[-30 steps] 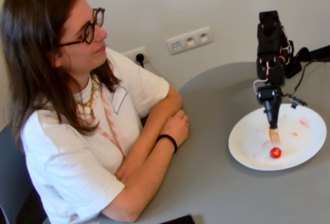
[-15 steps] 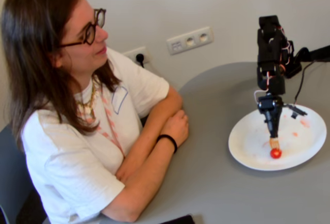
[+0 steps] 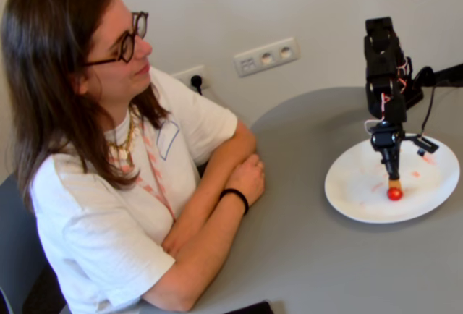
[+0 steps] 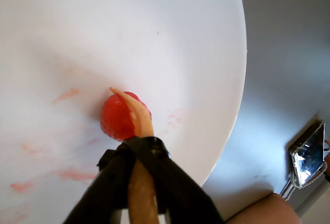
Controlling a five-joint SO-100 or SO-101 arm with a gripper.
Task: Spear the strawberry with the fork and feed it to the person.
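The strawberry [image 3: 394, 193] is small, red and glossy and lies on the near part of the white plate [image 3: 354, 184]. The orange-yellow fork [image 3: 393, 182] points straight down onto it from the black arm. In the wrist view the fork's prongs [image 4: 135, 113] curve over the strawberry [image 4: 117, 118] and touch its top; I cannot tell whether they pierce it. My gripper [image 3: 391, 156] is shut on the fork's handle, with black wrapping around it [image 4: 139, 154]. The person [image 3: 94, 147] sits at the left with arms folded on the table, facing the arm.
Faint pink smears mark the plate [image 4: 154, 28]. A dark flat object [image 3: 249, 308] lies at the table's near edge. A shiny object [image 4: 308, 154] and a bit of skin [image 4: 258, 211] show at the wrist view's lower right. Wall sockets [image 3: 266, 56] are behind the table.
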